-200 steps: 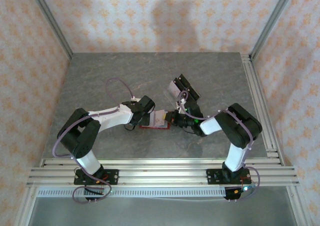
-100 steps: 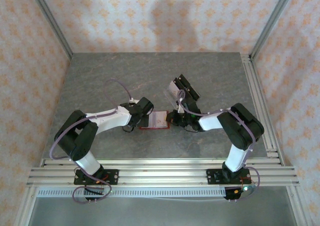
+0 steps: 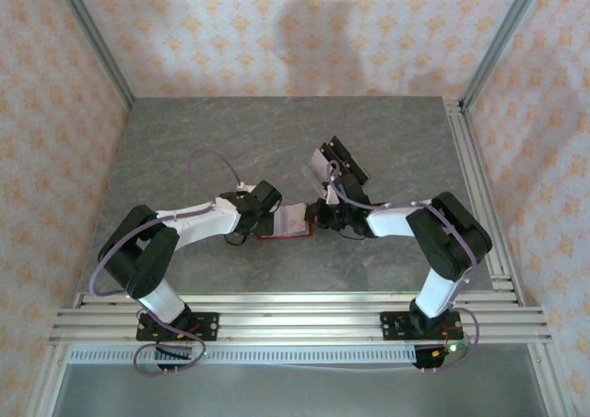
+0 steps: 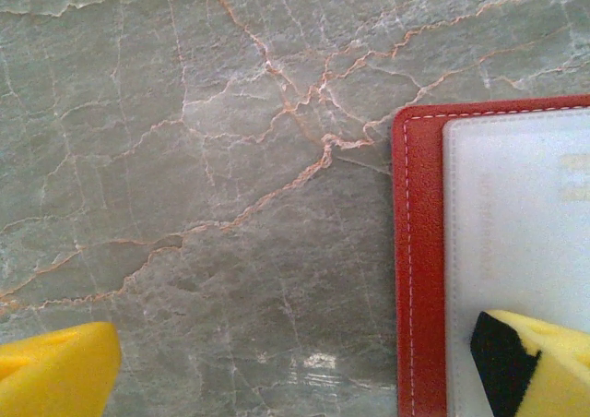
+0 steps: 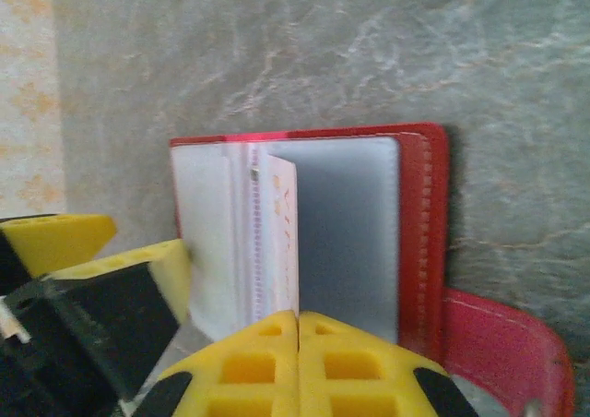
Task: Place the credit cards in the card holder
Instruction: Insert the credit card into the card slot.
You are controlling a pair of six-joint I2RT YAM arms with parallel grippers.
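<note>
The card holder [image 3: 288, 223], a red wallet, lies open on the table between both grippers. In the right wrist view its pale pockets [image 5: 350, 232] face up inside the red cover [image 5: 424, 214]. A pinkish credit card [image 5: 282, 242] stands on edge among the pockets, its near end pinched in my shut right gripper [image 5: 298, 317] [image 3: 317, 217]. My left gripper [image 4: 295, 371] [image 3: 269, 218] is open wide, straddling the wallet's left edge [image 4: 419, 251]. One yellow fingertip [image 4: 539, 362] rests on the pale inner pocket [image 4: 516, 214]; the other is over bare table.
A clear plastic stand with black blocks [image 3: 334, 162] sits just behind the right gripper. The wallet's red side tab [image 5: 502, 343] sticks out by the right fingers. Aluminium rails [image 3: 479, 186] border the marble table at the right and near edges.
The right gripper has hardly moved, still pinching the card among the pockets. The left gripper stays on the wallet's left side.
</note>
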